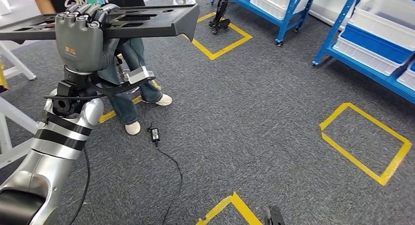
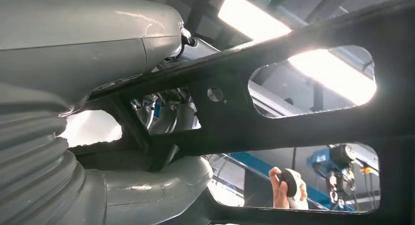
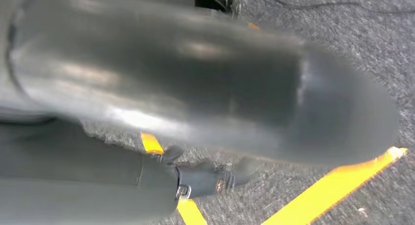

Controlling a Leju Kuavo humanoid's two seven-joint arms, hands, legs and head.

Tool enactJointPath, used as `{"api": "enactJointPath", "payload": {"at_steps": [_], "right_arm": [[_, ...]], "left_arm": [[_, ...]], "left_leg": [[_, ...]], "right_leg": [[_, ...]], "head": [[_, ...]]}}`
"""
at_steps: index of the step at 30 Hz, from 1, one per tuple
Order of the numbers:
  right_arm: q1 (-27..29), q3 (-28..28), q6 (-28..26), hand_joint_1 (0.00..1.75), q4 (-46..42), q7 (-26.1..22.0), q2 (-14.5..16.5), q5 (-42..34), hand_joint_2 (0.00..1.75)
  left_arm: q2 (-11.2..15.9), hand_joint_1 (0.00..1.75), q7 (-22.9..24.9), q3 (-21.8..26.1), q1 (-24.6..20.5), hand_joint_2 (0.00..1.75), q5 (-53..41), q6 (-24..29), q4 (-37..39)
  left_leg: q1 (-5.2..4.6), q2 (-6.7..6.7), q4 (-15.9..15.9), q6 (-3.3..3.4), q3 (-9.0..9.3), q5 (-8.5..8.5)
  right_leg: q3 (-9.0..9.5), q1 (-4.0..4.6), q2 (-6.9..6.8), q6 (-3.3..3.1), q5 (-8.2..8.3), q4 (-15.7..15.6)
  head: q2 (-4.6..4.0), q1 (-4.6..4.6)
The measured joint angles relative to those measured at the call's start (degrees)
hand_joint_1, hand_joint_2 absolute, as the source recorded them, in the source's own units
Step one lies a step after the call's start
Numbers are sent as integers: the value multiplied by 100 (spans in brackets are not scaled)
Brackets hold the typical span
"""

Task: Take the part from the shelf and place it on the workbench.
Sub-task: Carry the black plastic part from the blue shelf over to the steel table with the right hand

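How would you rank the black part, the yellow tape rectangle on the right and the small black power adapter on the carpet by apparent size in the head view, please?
1. Black part, held by the left robot hand; nearness to the camera inflates it.
2. Yellow tape rectangle.
3. Power adapter, clearly smallest.

Blurred grey robot hand (image 3: pixel 205 88) close to the camera, fingers discernible, above grey speckled carpet floor (image 3: pixel 342 39), yellow tape lines (image 3: pixel 333 186) on that carpet beneath the hand, thin black cable (image 3: pixel 313 2) lying on the carpet beyond
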Motion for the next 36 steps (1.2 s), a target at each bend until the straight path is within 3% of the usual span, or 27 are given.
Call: {"api": "enactJointPath", "payload": {"at_steps": [2, 4, 5, 6, 7, 9, 11, 13, 14, 15, 17, 19, 20, 21, 22, 24, 26, 28, 29, 30, 31, 33, 35, 36], "right_arm": [[31, -3, -11, 0, 1, -13, 1, -17, 0], [66, -7, -18, 0, 2, -21, -2, -33, 0], [76, -9, -21, 0, 4, -27, -2, -39, 0], [80, -10, -25, 0, 5, -36, -1, -46, 0], [81, -12, -28, 0, 6, -47, 1, -51, 0], [79, -22, -35, 0, 7, -63, -7, -57, 0], [79, -40, -42, 0, 7, -68, -19, -61, 0], [77, -51, -44, 0, 7, -70, -19, -66, 0], [75, -54, -46, 0, 7, -72, -20, -68, 0], [74, -58, -49, 0, 7, -77, -21, -69, 0], [86, -74, -56, 0, 9, -87, -25, -75, 0], [114, -92, -62, 0, 15, -98, -25, -86, 0], [127, -102, -67, 0, 19, -107, -26, -97, 0], [135, -114, -75, 0, 22, -119, -28, -110, 0], [140, -130, -83, 0, 25, -134, -32, -124, 0], [142, -168, -99, 0, 26, -163, -48, -150, 0], [146, -202, -108, 0, 26, -186, -61, -169, 0], [148, -230, -113, 0, 26, -205, -62, -185, 0], [147, -240, -114, 0, 26, -215, -62, -190, 0], [151, -251, -116, 0, 26, -226, -65, -195, 0], [161, -262, -119, 0, 26, -237, -68, -199, 0], [198, -288, -123, 0, 27, -250, -79, -207, 0], [229, -309, -125, 0, 30, -257, -85, -215, 0], [235, -318, -126, 0, 30, -261, -86, -218, 0]], "left_arm": [[-10, 175, -7, -4, -10, 175, 11, 1, 2], [-18, 175, -18, -14, 5, 175, 14, -1, 16], [-18, 175, -25, -19, 13, 175, 16, -1, 26], [-18, 175, -30, -23, 17, 175, 20, -1, 34], [-19, 175, -36, -24, 15, 175, 25, -1, 39], [-34, 175, -46, -25, 2, 175, 29, 0, 39], [-58, 175, -51, -24, -3, 175, 37, 0, 39], [-67, 175, -52, -17, -10, 175, 46, 0, 39], [-71, 175, -54, -14, -18, 175, 49, 1, 38], [-84, 175, -56, -13, -29, 175, 50, 1, 38], [-138, 175, -63, -16, -46, 175, 54, 1, 38], [-191, 175, -74, -25, -41, 175, 53, -1, 42], [-203, 175, -80, -28, -34, 175, 50, -1, 44], [-211, 175, -85, -30, -30, 175, 47, -1, 46], [-220, 175, -91, -30, -28, 175, 44, -1, 48], [-249, 175, -96, -30, -33, 175, 44, -1, 49], [-287, 175, -101, -30, -38, 175, 46, -1, 49], [-303, 175, -111, -25, -35, 175, 55, -1, 49], [-301, 175, -117, -19, -34, 175, 60, -1, 49], [-301, 175, -123, -11, -37, 175, 67, -1, 49], [-305, 175, -132, -6, -42, 175, 70, 0, 49], [-332, 175, -148, -4, -42, 175, 71, 0, 50], [-352, 175, -153, -6, -17, 175, 60, -1, 56], [-353, 175, -152, -6, -7, 175, 48, -1, 63]], "left_leg": [[-7, 382, 650, -26, -288, -370], [20, 479, 1307, -60, -578, -636], [34, 495, 1402, -73, -604, -636], [48, 524, 1253, -84, -505, -533], [60, 599, 906, -92, -295, -365], [44, 871, 160, -81, 129, -131], [-1, 966, -117, -17, 264, -91], [-20, 801, -134, 71, 240, -58], [-16, 726, -151, 109, 232, -39], [-4, 657, -167, 150, 227, -17], [14, 511, -185, 213, 213, 17], [11, 343, -184, 248, 189, 38], [7, 250, -184, 255, 181, 46], [4, 158, -184, 257, 177, 55], [5, 61, -184, 252, 174, 65], [6, -112, -178, 223, 161, 88], [4, -259, -178, 170, 130, 120], [12, -399, -204, 98, 100, 165], [10, -377, -190, 73, 76, 158], [-2, -251, -105, 51, 30, 92], [-15, -58, 87, 35, -56, -39], [-18, 349, 769, 4, -344, -426], [20, 474, 1346, -37, -591, -646], [42, 503, 1360, -55, -579, -612]], "right_leg": [[6, 12, -153, -53, 8, -14], [0, 28, -315, -67, 4, -13], [-3, 30, -399, -67, 2, -12], [-2, 30, -479, -66, -1, -11], [4, 29, -555, -59, -9, -7], [14, 63, -684, -19, -40, 10], [23, 106, -792, 30, -64, 19], [25, 106, -899, 79, -77, 12], [4, 90, -844, 107, -110, 47], [-51, 74, -712, 123, -182, 159], [-337, 47, -328, 104, -458, 748], [-716, 44, -163, 83, -710, 1487], [-822, 44, -140, 97, -733, 1661], [-820, 44, -119, 124, -667, 1608], [-708, 42, -76, 156, -528, 1338], [-328, 26, 209, 186, -215, 532], [-99, 23, 409, 160, -69, 96], [-57, 31, 300, 108, -29, 39], [-45, 21, 222, 78, -7, 18], [-32, 7, 139, 47, 13, -7], [-19, -5, 52, 14, 30, -33], [-5, 15, -117, -20, 31, -42], [-7, 25, -299, -33, 25, -41], [-9, 21, -385, -34, 21, -39]], "head": [[0, -15], [0, -18], [0, -21], [0, -22], [0, -21], [0, -20], [0, -8], [0, 1], [0, 3], [0, 5], [0, 30], [0, 49], [0, 49], [0, 48], [0, 49], [0, 48], [0, 44], [0, 40], [0, 40], [0, 25], [0, 9], [0, -15], [0, -16], [0, -20]]}}
